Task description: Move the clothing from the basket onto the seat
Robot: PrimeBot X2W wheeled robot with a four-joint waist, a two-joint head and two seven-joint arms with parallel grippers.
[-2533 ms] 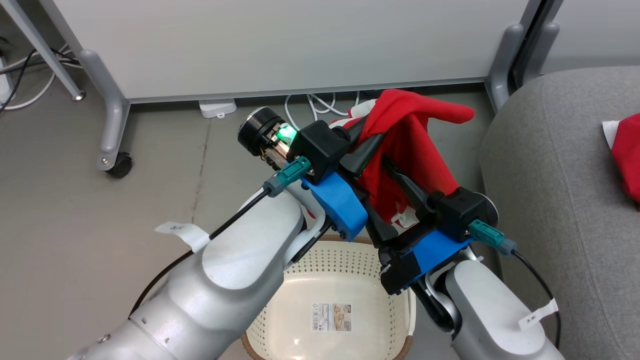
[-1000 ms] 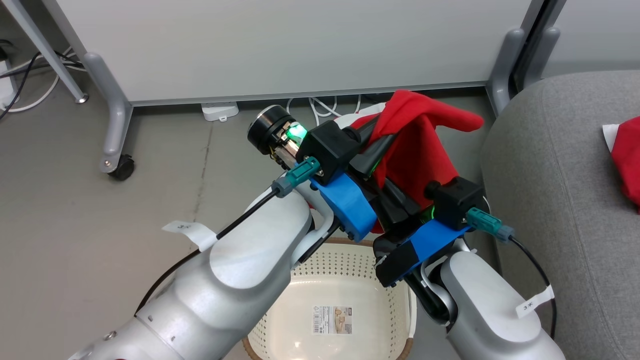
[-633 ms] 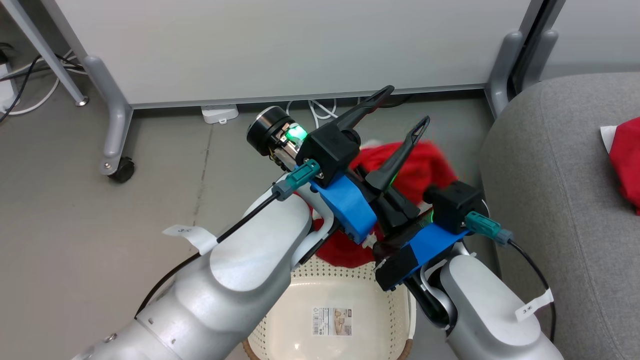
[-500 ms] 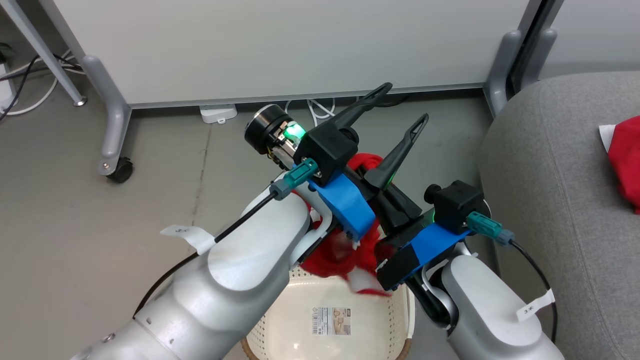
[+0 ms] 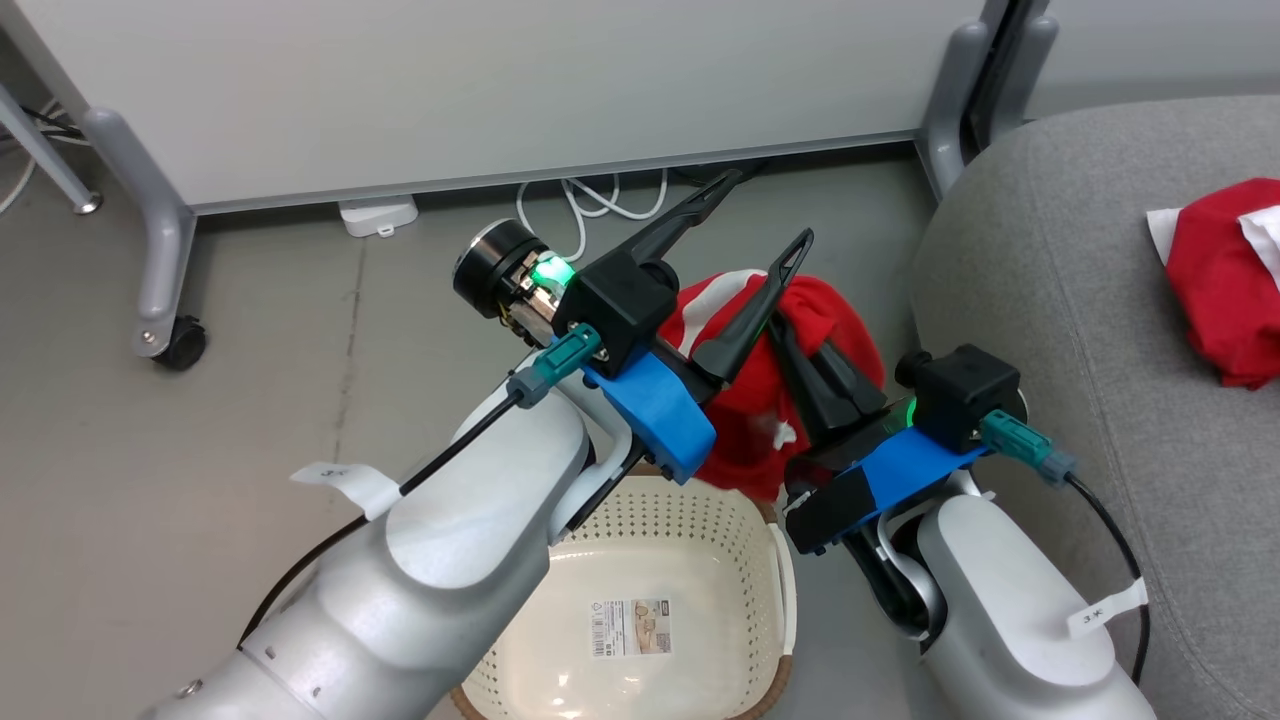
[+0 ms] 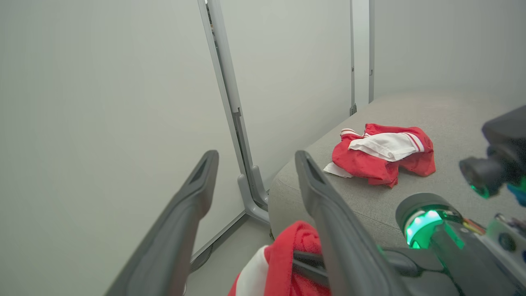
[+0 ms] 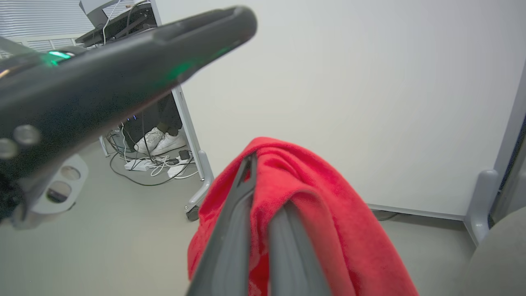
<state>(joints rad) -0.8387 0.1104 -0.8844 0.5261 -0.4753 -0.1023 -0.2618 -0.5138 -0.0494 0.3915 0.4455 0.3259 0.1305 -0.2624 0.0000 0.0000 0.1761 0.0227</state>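
One piece of red clothing [image 5: 752, 415] with white trim hangs above the floor between my two arms, just beyond the basket [image 5: 775, 560]. My right gripper [image 5: 790, 335] is shut on it, and in the right wrist view the red clothing [image 7: 328, 230] drapes over the closed right gripper [image 7: 263, 193]. My left gripper [image 5: 770, 210] stands open just above and left of the cloth, holding nothing; the left wrist view shows the left gripper [image 6: 255, 158] spread wide. Another piece of red and white clothing [image 5: 1225, 280] lies on the grey seat [image 5: 1040, 300], seen as clothing [image 6: 382, 152] on the seat [image 6: 411, 209].
The cream basket holds nothing but a label sticker [image 5: 630, 628]. White partition panels on grey wheeled feet [image 5: 160, 290] stand behind, with cables [image 5: 590, 200] on the floor. A person's white shoes [image 7: 160, 142] show beyond a panel leg.
My left gripper opened and let go of the red clothing, which dropped and now hangs from the right gripper alone. The head camera has turned a little towards the seat.
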